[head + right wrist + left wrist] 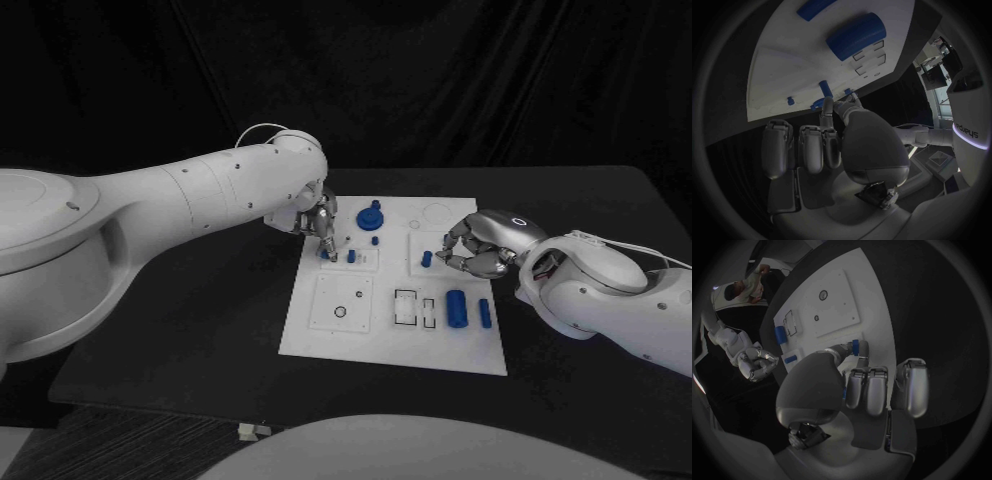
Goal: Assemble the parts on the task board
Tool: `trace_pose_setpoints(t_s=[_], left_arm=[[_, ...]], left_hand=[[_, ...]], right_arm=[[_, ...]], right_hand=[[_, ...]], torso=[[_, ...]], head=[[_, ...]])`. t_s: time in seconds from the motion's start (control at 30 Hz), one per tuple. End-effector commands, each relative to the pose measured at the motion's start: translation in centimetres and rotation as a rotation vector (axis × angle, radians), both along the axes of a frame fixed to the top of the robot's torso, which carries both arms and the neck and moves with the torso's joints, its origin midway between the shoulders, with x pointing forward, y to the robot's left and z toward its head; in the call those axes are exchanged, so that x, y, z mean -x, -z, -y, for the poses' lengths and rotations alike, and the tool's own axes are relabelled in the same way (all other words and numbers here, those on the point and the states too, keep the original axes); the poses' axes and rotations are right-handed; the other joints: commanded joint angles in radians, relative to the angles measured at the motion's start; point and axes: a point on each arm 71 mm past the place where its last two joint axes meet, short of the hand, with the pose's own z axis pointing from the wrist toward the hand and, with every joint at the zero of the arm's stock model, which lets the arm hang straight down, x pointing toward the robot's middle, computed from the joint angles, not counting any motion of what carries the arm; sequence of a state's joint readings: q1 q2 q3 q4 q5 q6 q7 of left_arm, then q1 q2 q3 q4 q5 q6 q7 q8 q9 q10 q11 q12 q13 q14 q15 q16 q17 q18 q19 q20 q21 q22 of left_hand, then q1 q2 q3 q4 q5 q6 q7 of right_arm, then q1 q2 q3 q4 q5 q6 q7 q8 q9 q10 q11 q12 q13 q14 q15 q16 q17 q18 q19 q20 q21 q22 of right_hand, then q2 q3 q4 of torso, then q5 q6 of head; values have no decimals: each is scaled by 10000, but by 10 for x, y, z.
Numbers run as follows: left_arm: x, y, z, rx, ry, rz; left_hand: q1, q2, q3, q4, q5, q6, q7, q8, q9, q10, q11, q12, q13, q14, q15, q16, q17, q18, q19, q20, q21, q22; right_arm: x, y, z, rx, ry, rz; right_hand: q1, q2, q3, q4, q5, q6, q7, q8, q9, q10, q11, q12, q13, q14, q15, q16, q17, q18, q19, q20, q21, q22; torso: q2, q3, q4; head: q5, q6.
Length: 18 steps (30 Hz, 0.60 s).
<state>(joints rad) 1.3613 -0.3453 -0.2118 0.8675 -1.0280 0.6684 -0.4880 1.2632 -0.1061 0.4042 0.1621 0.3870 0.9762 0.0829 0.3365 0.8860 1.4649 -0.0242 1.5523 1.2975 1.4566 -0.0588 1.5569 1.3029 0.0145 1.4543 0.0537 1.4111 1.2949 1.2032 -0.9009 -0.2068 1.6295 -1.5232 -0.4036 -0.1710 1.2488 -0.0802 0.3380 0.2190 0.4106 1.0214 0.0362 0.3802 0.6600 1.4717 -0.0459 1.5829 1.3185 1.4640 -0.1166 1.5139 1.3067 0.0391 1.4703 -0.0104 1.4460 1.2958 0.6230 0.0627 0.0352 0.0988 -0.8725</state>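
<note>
The left hand (319, 222) is down at the task board's (392, 345) left edge, pinching a small blue peg (856, 346) between thumb and fingertip, other fingers curled. The right hand (477, 246) is curled beside a short blue pin (427, 259) mid-board, not holding it. Nearer the front edge lies a blue cylinder (456, 308), well clear of both.
</note>
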Motion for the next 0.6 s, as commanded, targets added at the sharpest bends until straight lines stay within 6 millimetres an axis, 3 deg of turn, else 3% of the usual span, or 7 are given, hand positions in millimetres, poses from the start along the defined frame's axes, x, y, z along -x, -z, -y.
trace_pose_setpoints(t_s=[0.03,0.6], left_arm=[[0,2,3,224,-79,91],[2,7,6,117,-116,38]], left_hand=[[-43,126,1016,-488,316,148,-332,-101,342,1059,57,185,2733,1142,-16,139,2679,317,-132,-11,-126,2147],[-97,139,995,-535,233,103,-337,-163,354,1040,54,160,2715,1142,-17,139,2679,337,-184,-11,-199,2120]], right_arm=[[0,1,0,51,133,-84],[-1,2,-1,95,111,-120]], right_hand=[[155,32,202,-116,270,-148,-18,-222,33,991,120,-121,2523,783,48,-129,1105,-38,288,119,-119,2280],[168,42,216,-134,268,-143,-8,-235,29,991,129,-121,2523,778,56,-140,1083,-35,282,128,-133,2276]], torso=[[-3,-2,0],[-13,8,-12]], head=[[2,-2],[29,-2]])
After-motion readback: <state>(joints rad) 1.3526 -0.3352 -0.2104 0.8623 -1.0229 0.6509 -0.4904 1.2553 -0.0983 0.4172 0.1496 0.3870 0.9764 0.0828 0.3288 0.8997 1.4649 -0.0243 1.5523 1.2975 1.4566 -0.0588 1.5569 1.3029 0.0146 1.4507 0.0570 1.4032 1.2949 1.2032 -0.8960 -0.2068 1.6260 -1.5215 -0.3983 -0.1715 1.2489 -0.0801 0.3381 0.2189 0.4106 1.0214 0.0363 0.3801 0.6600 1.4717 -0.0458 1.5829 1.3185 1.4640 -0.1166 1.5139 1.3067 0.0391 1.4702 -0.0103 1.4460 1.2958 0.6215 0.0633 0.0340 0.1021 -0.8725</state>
